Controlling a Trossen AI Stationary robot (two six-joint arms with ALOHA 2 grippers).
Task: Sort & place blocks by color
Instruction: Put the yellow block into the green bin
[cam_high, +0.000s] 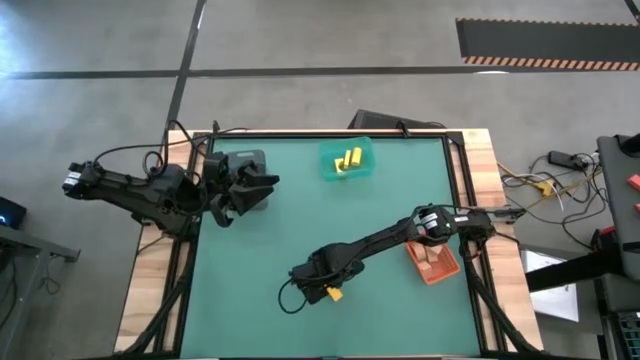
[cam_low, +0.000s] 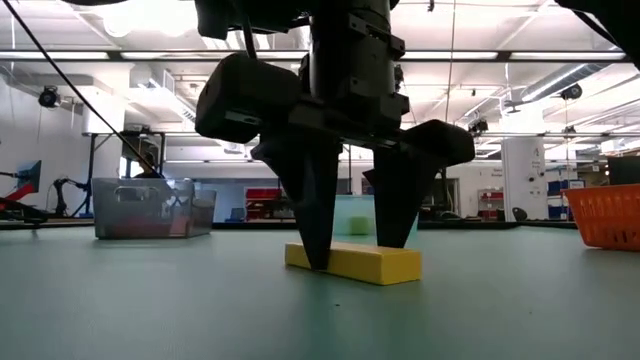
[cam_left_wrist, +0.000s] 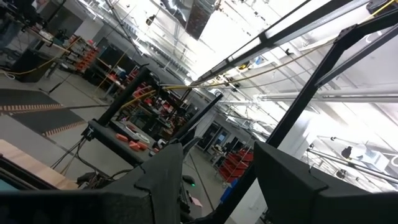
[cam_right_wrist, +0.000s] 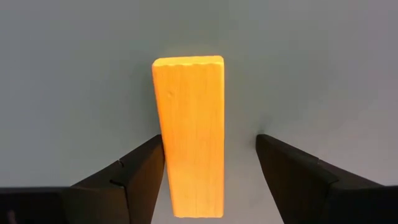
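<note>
Three bins are sitting on the green table (cam_high: 300, 220): a grey bin (cam_high: 243, 165) at the far left, a teal bin (cam_high: 347, 161) at the far middle and an orange bin (cam_high: 432, 262) at the right edge. About three yellow blocks (cam_high: 348, 159) are lying in the teal bin, and tan blocks (cam_high: 432, 257) are showing in the orange one, too small to count. One yellow bar (cam_low: 352, 262) is lying flat on the mat near the front middle, long, smooth and flat-sided, with faint wood grain. The right gripper (cam_right_wrist: 209, 163) is standing over it, fingers spread wide astride it; one finger (cam_right_wrist: 140, 171) is touching its side, the other is standing apart. The left gripper (cam_high: 262, 186) is hanging by the grey bin, tilted upward, its fingers parted and holding nothing.
</note>
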